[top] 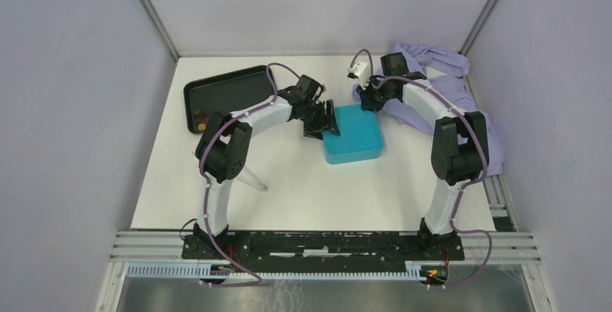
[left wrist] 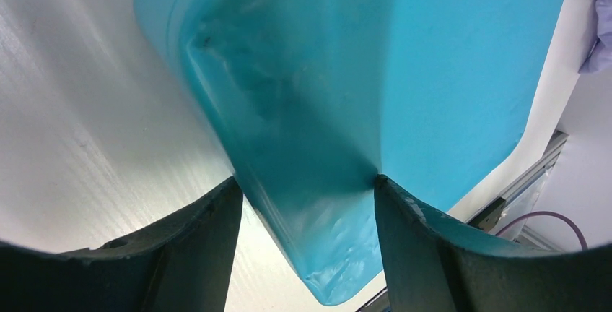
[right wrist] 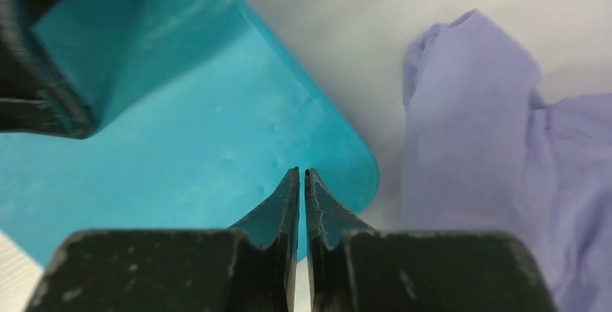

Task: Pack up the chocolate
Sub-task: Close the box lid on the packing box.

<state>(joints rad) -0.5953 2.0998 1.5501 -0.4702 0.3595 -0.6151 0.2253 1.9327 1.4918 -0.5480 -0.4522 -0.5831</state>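
We see a teal box [top: 352,135] with its lid on, in the middle of the white table [top: 289,182]. The left gripper [top: 326,119] hugs the box's left corner, with one finger touching each side. The right gripper [right wrist: 302,175] is pinched shut on nothing, just above the box's far right corner, near a purple cloth [top: 447,74]. We cannot see the chocolate, so we cannot tell where it is.

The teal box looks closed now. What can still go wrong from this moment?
1. The jaws of the left gripper seem to pinch only a corner of the teal square box; pulling could tilt or slide it.
2. The right gripper, jaws shut, is close to the crumpled purple cloth and could snag it.
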